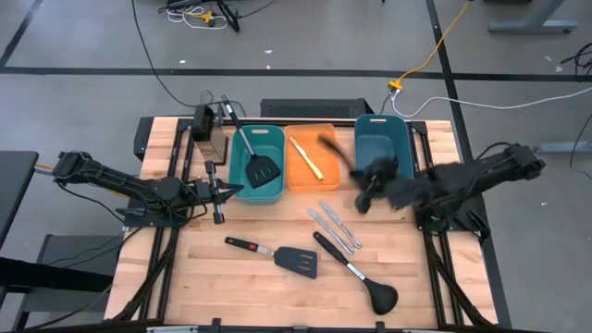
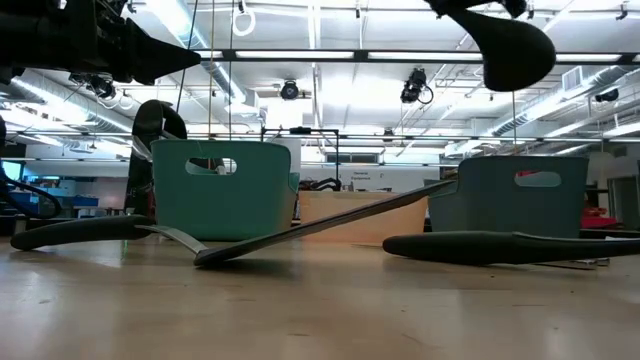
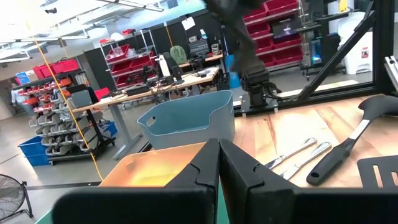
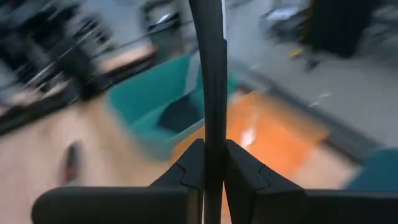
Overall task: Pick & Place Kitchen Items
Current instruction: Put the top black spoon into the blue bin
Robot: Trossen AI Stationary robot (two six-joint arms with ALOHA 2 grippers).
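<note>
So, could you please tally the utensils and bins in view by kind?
Slotted spatulas: 2, one in the left teal bin, one on the table
Ladles: 2, one on the table, one held by the right gripper
Table knives: 3
Bins: 3, left teal, orange, right teal
Total: 10

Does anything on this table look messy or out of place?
Slightly. One spatula leans out over the left teal bin's rim. Another spatula, a ladle and knives lie scattered on the table.
</note>
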